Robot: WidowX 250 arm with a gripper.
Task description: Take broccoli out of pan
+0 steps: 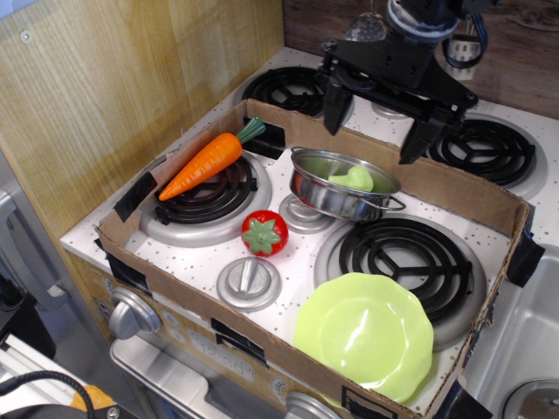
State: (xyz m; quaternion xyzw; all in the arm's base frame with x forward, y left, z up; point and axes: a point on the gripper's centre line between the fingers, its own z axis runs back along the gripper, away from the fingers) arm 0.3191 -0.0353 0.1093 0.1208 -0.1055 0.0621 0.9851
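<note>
Broccoli (354, 180) lay inside the pan (325, 196), beside a tomato (264, 233). Gripper (374, 124) hung above the pan's far rim, fingers spread wide, holding nothing.

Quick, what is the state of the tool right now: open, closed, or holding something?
Tool: open, fingers spread wide, holding nothing; it hangs above and behind the pan, and the broccoli is in the pan.

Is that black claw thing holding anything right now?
No. The gripper hangs open and empty above the pan; the broccoli lies inside, untouched.
</note>
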